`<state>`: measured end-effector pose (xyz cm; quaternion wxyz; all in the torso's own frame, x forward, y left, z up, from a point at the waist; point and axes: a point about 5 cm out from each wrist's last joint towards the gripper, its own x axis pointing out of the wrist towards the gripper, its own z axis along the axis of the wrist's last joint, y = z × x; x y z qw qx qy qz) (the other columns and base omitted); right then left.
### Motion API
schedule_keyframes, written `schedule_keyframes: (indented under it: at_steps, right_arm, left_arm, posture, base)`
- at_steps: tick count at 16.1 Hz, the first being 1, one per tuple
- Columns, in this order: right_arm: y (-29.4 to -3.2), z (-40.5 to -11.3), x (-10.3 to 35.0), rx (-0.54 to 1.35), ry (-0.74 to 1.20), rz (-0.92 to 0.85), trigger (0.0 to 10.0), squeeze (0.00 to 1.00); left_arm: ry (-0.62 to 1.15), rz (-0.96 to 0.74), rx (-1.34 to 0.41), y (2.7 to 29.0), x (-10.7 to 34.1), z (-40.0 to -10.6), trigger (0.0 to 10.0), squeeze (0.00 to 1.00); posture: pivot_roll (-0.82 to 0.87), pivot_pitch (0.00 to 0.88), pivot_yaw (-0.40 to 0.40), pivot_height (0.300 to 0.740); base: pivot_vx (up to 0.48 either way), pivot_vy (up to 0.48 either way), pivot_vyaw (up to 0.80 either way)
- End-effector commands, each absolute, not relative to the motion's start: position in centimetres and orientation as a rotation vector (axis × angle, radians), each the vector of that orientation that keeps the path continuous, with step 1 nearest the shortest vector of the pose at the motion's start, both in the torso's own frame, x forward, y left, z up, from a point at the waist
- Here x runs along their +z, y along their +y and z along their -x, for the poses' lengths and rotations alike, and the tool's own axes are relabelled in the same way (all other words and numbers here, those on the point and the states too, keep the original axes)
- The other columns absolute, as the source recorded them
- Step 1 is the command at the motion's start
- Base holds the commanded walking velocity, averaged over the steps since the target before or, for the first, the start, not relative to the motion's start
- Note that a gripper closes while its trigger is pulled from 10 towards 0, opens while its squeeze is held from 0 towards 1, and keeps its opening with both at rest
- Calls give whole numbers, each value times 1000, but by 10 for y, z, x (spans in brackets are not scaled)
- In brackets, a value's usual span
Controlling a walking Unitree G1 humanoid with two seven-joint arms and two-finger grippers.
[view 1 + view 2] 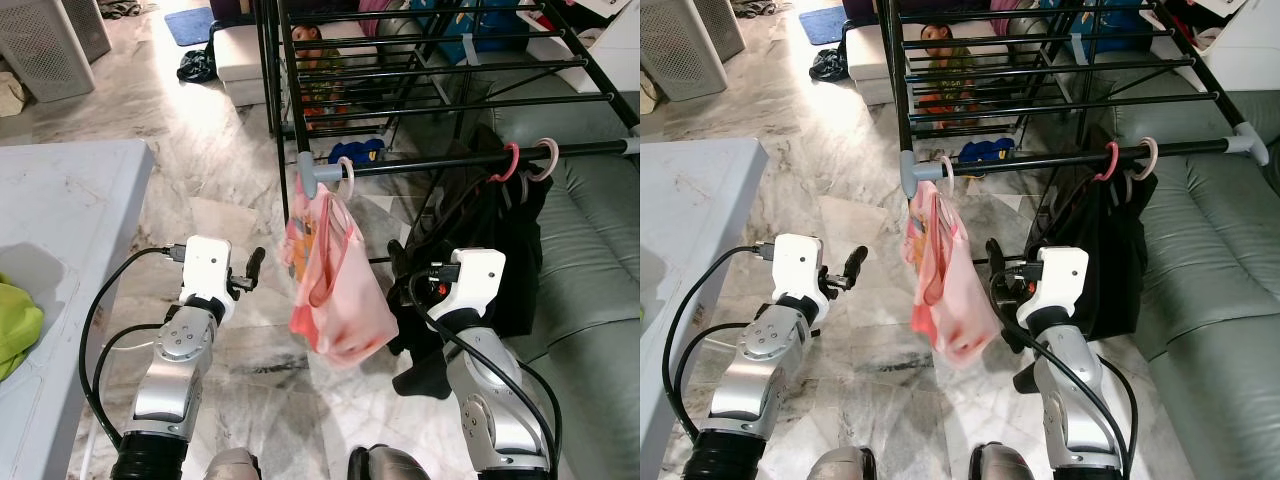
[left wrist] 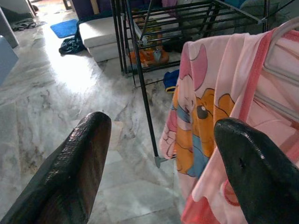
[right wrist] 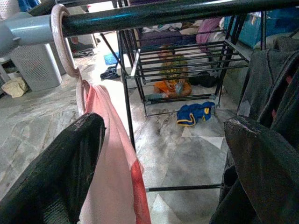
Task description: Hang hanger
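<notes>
No brand or writing can be read anywhere; the only print is a cartoon bear in orange and blue on the pink garment (image 2: 219, 121).

The hanger (image 1: 345, 172) is pale pink and its hook sits over the black rail (image 1: 450, 160) of the drying rack (image 1: 420, 60), at the rail's left end just beside a grey corner joint (image 1: 306, 170). The garment hangs from it down toward the marble floor (image 1: 200, 150), and its lower part is bunched and tilted to the right.

The left gripper (image 2: 163, 172) is held up to the left of the garment, apart from it, with its two fingers spread wide and nothing between them. In the left wrist view the garment lies just beyond the finger (image 2: 257, 172) nearest to it. The right gripper (image 3: 163, 177) is to the right of the garment and below the rail, also spread wide and holding nothing. In the right wrist view the hanger's hook (image 3: 63, 39) loops over the rail above one finger (image 3: 56, 172).

Farther right on the same rail hang a red hook (image 1: 508, 165) and a pale hook (image 1: 545, 158), both carrying dark clothes (image 1: 490, 240). A grey sofa (image 1: 590, 260) stands at the right, a white table (image 1: 60, 220) at the left with a green cloth (image 1: 15, 325) on it. A blue item (image 1: 360, 150) lies on the floor under the rack.
</notes>
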<state>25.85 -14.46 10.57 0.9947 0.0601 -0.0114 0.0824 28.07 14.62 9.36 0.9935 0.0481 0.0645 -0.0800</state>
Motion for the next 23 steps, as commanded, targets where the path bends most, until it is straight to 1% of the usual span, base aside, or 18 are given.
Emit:
schedule_keyframes:
  at_steps: [1, 3, 4, 6, 7, 9, 12, 13, 16, 19, 23]
  right_arm:
    - [-142, -261, 109, 179, -34, -112, 10000, 1000]
    - [-144, -264, 111, 174, -42, -85, 10000, 1000]
    - [-148, -264, 109, 146, -37, -61, 10000, 0]
    - [-167, -255, 98, 40, 11, -85, 10000, 0]
    - [-173, -250, 93, 20, 26, -68, 10000, 0]
    - [-183, -238, 80, 1, 71, -39, 10000, 0]
    - [-183, -240, 73, -8, 90, -39, 10000, 0]
    - [-181, -249, 73, -13, 90, -41, 10000, 0]
    - [-177, -261, 75, -16, 71, -28, 10000, 0]
    - [-177, -262, 72, -3, 85, -39, 10000, 0]
    - [-172, -261, 67, -6, 98, 11, 10000, 0]
  left_arm:
    - [113, -103, -157, 147, 99, -281, 10000, 0]
    - [108, -106, -156, 146, 99, -283, 10000, 0]
    - [103, -111, -148, 148, 98, -282, 10000, 0]
    - [98, -138, -134, 153, 94, -276, 10000, 0]
    - [104, -146, -127, 156, 91, -273, 10000, 0]
    - [134, -158, -107, 161, 81, -265, 10000, 0]
    - [149, -157, -94, 158, 74, -263, 10000, 0]
    - [147, -157, -108, 153, 72, -264, 10000, 0]
    - [133, -160, -125, 147, 73, -271, 10000, 0]
    - [127, -164, -124, 148, 75, -274, 10000, 0]
    - [121, -164, -134, 146, 75, -276, 10000, 0]
  posture:
    - [-14, 69, 2, 740]
    - [-13, 61, 1, 740]
    - [-10, 50, 5, 740]
    - [1, 16, 7, 740]
    - [3, 0, 11, 740]
    - [9, 0, 13, 740]
    - [11, 0, 18, 740]
    - [15, 0, 17, 740]
    - [17, 0, 16, 740]
    - [10, 0, 22, 740]
    - [-2, 0, 24, 740]
  base:
    - [0, 0, 0]
    - [0, 0, 0]
    - [0, 0, 0]
    - [0, 0, 0]
    - [0, 0, 0]
    - [0, 0, 0]
    - [0, 0, 0]
    - [0, 0, 0]
    - [0, 0, 0]
    - [0, 0, 0]
    - [0, 0, 0]
